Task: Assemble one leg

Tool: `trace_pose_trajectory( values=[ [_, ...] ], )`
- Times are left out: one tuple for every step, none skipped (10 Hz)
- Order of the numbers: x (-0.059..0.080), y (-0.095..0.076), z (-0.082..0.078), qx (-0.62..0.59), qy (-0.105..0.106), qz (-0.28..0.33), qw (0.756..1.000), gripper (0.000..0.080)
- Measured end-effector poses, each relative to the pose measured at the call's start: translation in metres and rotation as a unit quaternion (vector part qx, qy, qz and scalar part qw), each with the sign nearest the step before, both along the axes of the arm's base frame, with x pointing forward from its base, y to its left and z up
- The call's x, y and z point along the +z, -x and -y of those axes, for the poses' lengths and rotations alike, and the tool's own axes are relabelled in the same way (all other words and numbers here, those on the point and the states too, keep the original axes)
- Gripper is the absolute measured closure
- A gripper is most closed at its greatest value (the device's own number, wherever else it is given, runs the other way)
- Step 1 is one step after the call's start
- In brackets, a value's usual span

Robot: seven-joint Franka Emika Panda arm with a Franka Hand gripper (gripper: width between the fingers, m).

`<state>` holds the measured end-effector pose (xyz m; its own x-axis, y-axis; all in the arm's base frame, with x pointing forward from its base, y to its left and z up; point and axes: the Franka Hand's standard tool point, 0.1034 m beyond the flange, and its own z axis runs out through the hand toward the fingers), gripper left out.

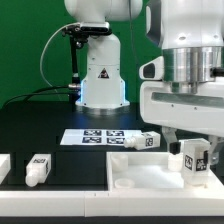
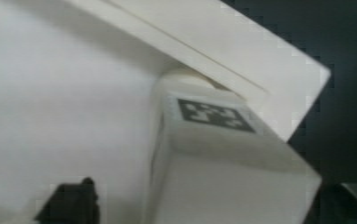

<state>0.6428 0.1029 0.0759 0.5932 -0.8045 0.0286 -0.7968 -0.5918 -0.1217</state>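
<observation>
Gripper (image 1: 192, 150) opening around leg (image 1: 193, 157) over panel (image 1: 135, 170) corner; tilt could jam the peg

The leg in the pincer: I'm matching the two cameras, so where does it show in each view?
Exterior view: the leg stands upright under the pincer, over the square panel, at the exterior view's right.
Wrist view: the leg fills the middle, against the panel.
Shared landmark: the leg's square tag.
</observation>
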Motion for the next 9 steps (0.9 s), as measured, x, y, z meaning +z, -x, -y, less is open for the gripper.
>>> trace_pose_trajectory(
  values=[
    [0.002,-0.003,-0.002,0.102,0.009,0.008,0.995,0.0172],
    [0.004,-0.001,-0.007,0.164,0.014,0.012,0.986,0.0156],
    [0.006,0.001,-0.012,0.196,0.019,0.018,0.980,0.0156],
    [0.004,0.001,-0.009,0.210,0.022,0.017,0.977,0.0156],
    [0.003,0.001,-0.006,0.252,0.030,0.018,0.967,0.0150],
    [0.003,0.001,-0.006,0.301,0.037,0.020,0.953,0.0150],
    [0.000,-0.001,-0.005,0.406,0.057,0.022,0.912,0.0150],
    [-0.001,-0.002,-0.009,0.452,0.062,0.024,0.890,0.0150],
    [-0.001,-0.002,-0.009,0.436,0.060,0.023,0.898,0.0150]
  ],
)
